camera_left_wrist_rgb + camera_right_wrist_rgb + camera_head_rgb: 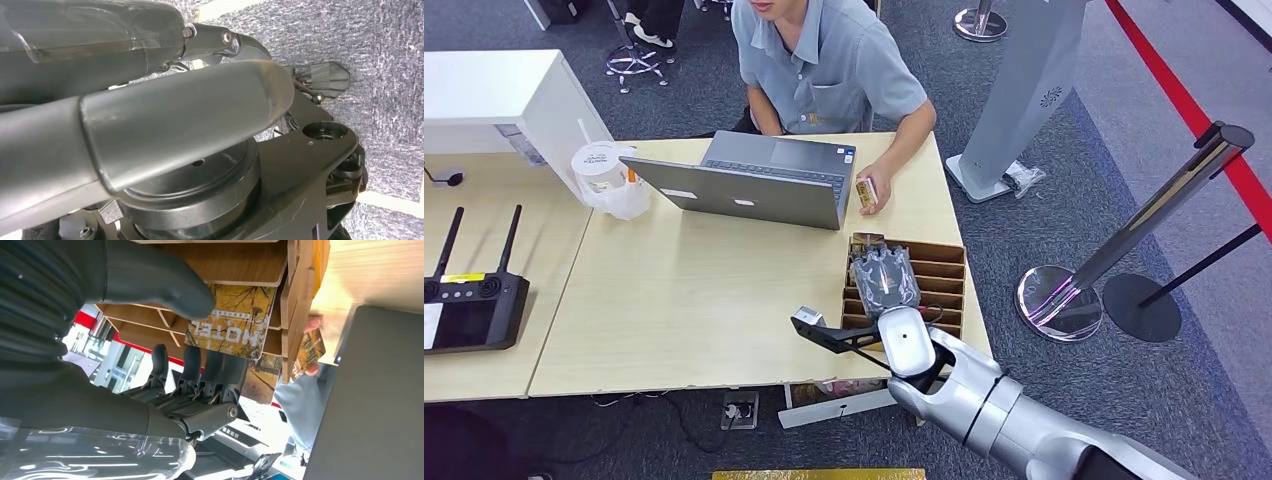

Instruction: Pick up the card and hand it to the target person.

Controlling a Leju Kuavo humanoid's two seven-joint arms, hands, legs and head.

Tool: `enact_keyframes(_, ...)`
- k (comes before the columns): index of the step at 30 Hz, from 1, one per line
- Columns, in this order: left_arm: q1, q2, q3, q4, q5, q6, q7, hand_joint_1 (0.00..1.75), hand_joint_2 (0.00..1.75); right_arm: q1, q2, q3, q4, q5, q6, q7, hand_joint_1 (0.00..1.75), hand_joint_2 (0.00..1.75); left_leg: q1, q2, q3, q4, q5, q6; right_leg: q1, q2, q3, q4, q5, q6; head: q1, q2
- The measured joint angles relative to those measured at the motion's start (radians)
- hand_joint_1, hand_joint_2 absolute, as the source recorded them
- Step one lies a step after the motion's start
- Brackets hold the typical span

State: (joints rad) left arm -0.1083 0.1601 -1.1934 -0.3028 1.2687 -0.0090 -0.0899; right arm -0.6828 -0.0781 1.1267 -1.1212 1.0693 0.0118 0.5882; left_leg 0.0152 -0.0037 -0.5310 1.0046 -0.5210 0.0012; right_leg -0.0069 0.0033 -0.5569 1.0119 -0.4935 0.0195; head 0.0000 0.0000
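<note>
A wooden card rack stands at the table's right front corner. My right hand reaches into its far end. In the right wrist view a yellow card printed "HOTEL" stands in a slot of the rack. My right hand pinches this card, the thumb on its face and the fingers behind its lower edge. Another card sits in the slot behind. The person sits across the table, holding a separate card. My left hand hangs over carpet, holding nothing.
An open grey laptop sits in front of the person. A plastic cup in a bag stands to its left. A black controller with antennae lies on the left table. A chrome stanchion and a white stand are on the floor to the right.
</note>
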Motion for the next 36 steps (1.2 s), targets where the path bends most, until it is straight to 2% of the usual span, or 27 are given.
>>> enact_keyframes(5, 0.0, -0.004, 0.0, 0.0, 0.002, 0.0, 0.005, 0.0, 0.0, 0.006, -0.009, -0.002, -0.015, 0.013, -0.009, 0.005, 1.4, 1.75, 0.0, 0.0, 0.0, 0.0, 0.0, 0.0, 0.0, 0.0, -0.001, 0.001, 0.0, 0.0, 0.0, 0.0)
enact_keyframes(9, 0.0, -0.005, -0.001, 0.0, 0.001, 0.0, 0.007, 0.0, 0.0, 0.008, -0.02, -0.007, -0.04, 0.034, -0.031, 0.005, 1.75, 1.75, 0.0, -0.001, -0.001, 0.001, 0.0, 0.0, 0.0, -0.001, -0.001, 0.001, 0.0, 0.0, 0.0, 0.0)
enact_keyframes(12, 0.0, -0.005, 0.001, -0.001, 0.003, 0.002, 0.006, 0.0, 0.0, 0.013, -0.046, -0.019, -0.107, 0.063, -0.066, 0.004, 1.75, 1.75, 0.0, -0.001, -0.001, 0.001, -0.001, 0.0, 0.0, -0.001, -0.001, 0.001, -0.001, 0.0, 0.0, 0.0)
enact_keyframes(14, 0.001, -0.005, 0.004, -0.002, 0.006, 0.004, 0.005, 0.0, 0.0, 0.017, -0.082, -0.032, -0.191, 0.091, -0.077, 0.011, 1.75, 1.75, 0.0, -0.001, -0.001, 0.001, 0.0, 0.0, 0.0, -0.001, -0.001, 0.001, -0.001, 0.0, 0.0, 0.0)
enact_keyframes(17, 0.002, -0.004, 0.011, -0.002, 0.015, 0.008, 0.009, 0.0, 0.0, 0.029, -0.153, -0.071, -0.358, 0.129, -0.076, 0.029, 1.75, 1.75, 0.0, -0.002, -0.002, 0.002, -0.001, 0.0, 0.0, -0.002, -0.001, 0.001, -0.001, 0.0, 0.0, 0.0)
enact_keyframes(22, 0.003, -0.004, 0.025, -0.001, 0.034, 0.017, 0.017, 0.0, 0.0, 0.074, -0.277, -0.186, -0.669, 0.181, -0.124, 0.067, 1.75, 1.75, 0.0, -0.005, -0.004, 0.004, -0.001, 0.0, 0.0, -0.005, -0.002, 0.003, -0.003, 0.001, 0.0, 0.0)
enact_keyframes(25, 0.003, -0.003, 0.027, -0.002, 0.037, 0.02, 0.017, 0.0, 0.0, 0.094, -0.32, -0.224, -0.761, 0.208, -0.138, 0.07, 1.75, 1.75, 0.0, -0.005, -0.003, 0.003, -0.001, 0.0, 0.0, -0.005, -0.002, 0.003, -0.003, 0.001, 0.0, 0.0)
enact_keyframes(29, 0.003, 0.0, 0.021, -0.004, 0.031, 0.018, 0.015, 0.0, 0.0, 0.1, -0.334, -0.256, -0.754, 0.185, -0.147, 0.074, 1.75, 1.75, 0.0, -0.005, -0.003, 0.003, -0.001, 0.0, 0.0, -0.005, -0.003, 0.003, -0.003, 0.0, 0.0, 0.0)
enact_keyframes(36, 0.002, 0.004, 0.012, -0.008, 0.021, 0.014, -0.002, 0.0, 0.0, 0.094, -0.328, -0.305, -0.568, 0.079, -0.25, 0.063, 1.75, 1.75, 0.0, -0.001, -0.001, 0.002, -0.001, -0.001, 0.0, -0.002, -0.002, 0.001, -0.001, 0.0, 0.0, 0.0)
